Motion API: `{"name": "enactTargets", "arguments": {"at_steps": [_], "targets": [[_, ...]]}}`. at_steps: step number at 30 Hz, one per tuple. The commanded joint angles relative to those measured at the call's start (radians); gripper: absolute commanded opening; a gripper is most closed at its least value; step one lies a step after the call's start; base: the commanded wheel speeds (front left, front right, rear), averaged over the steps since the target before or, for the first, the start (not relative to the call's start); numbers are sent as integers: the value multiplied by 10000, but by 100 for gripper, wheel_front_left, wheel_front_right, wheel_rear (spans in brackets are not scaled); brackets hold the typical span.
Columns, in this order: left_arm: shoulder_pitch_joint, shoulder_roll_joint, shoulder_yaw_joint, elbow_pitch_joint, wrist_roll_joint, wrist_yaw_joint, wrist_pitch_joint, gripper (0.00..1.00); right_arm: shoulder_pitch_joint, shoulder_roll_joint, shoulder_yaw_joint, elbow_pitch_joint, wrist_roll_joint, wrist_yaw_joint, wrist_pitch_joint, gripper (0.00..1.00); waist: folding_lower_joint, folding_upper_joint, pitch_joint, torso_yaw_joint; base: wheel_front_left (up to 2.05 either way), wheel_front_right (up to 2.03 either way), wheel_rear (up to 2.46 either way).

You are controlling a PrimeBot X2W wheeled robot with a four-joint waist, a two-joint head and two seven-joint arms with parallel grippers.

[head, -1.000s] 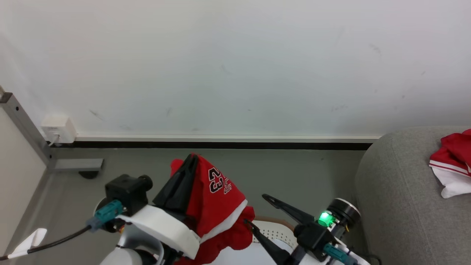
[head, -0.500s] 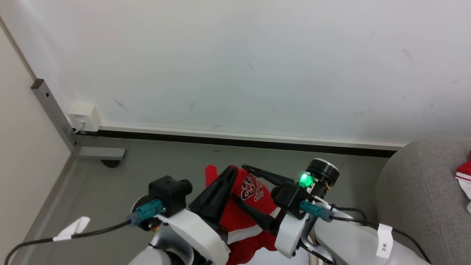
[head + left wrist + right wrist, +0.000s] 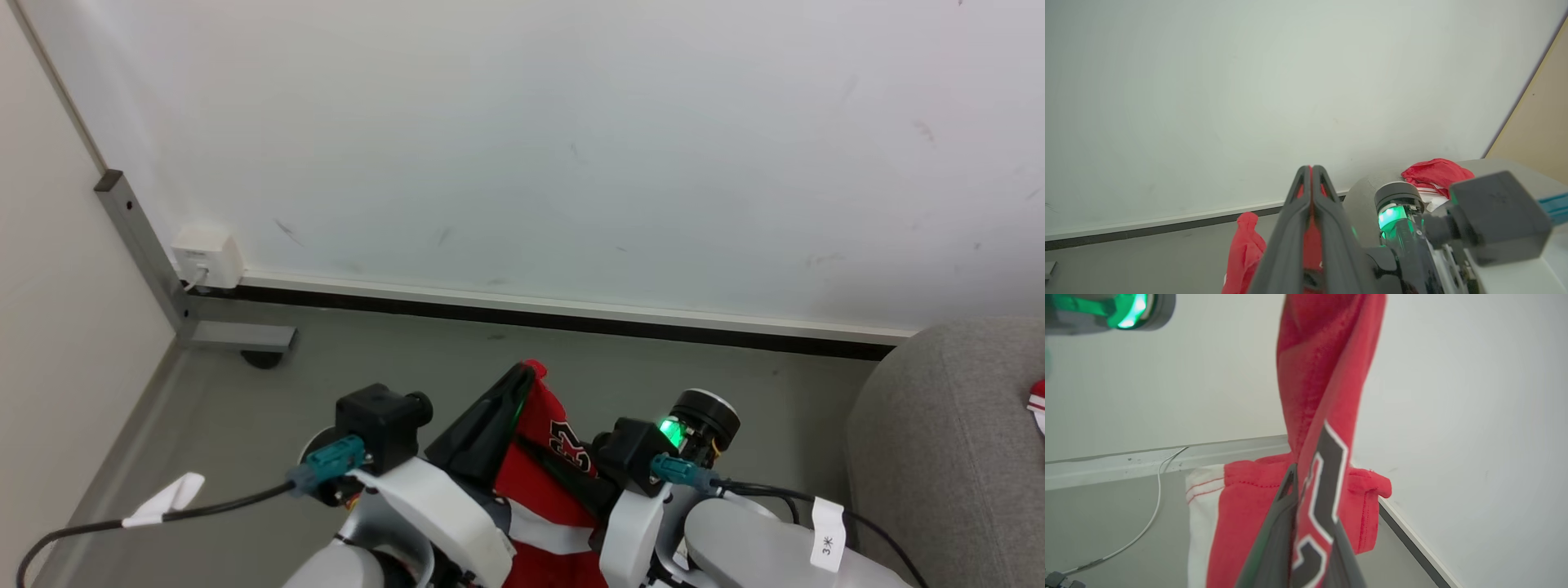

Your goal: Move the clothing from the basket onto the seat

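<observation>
A pale, scuffed wall fills the upper frame of the head view, with a dark skirting line and grey floor beneath it. Low and centre hangs the clothing, a red jersey with white trim and part of the number showing, lifted clear of the floor. The left gripper is pinched tight on its top edge, a sliver of red between the fingers. The right gripper is narrowed onto the printed panel lower down, so both hold the same garment. The seat sits at the right edge of the frame, well apart from the jersey, with another red and white garment already lying on it.

This looks like the carrying step, with the lift done and the placing not yet done. The next move calls for letting go with the left gripper and swinging only the right arm over the cushion, then opening its fingers. The trailing hem could snag on the sofa's rounded edge. What remains in the basket I cannot tell.
</observation>
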Motion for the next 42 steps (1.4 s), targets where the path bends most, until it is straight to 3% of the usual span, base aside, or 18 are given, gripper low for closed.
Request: {"name": "enactTargets", "arguments": {"at_steps": [1, 2, 4, 5, 21, 42], "targets": [[-73, 92, 123, -9, -24, 111, -100, 0, 59, -5, 56, 37, 201, -22, 8, 0, 0, 0, 12, -2, 0, 0, 0], [-62, 129, 170, 20, 56, 173, -143, 2, -11, -25, -7, 0, 285, -22, 6, 0, 0, 0, 19, -17, 0, 0, 0], [31, 182, 175, 70, 141, 249, -199, 82, -92, -79, -237, -52, 385, -22, 6, 0, 0, 0, 27, -54, 0, 0, 0], [96, 200, 167, 114, 147, 269, -233, 100, -110, -106, -359, -74, 403, -22, 6, 0, 0, 0, 31, -74, 0, 0, 0], [622, -4, -143, 1894, 485, 218, -1448, 100, 209, -776, -2409, -187, -310, -22, 3, 0, 0, 0, 180, -621, 0, 0, 0], [408, -722, -831, 2855, 604, -302, -2595, 100, 787, -1896, -3753, -860, -1006, -22, 4, 0, 0, 0, 441, -2788, 0, 0, 0]]}}
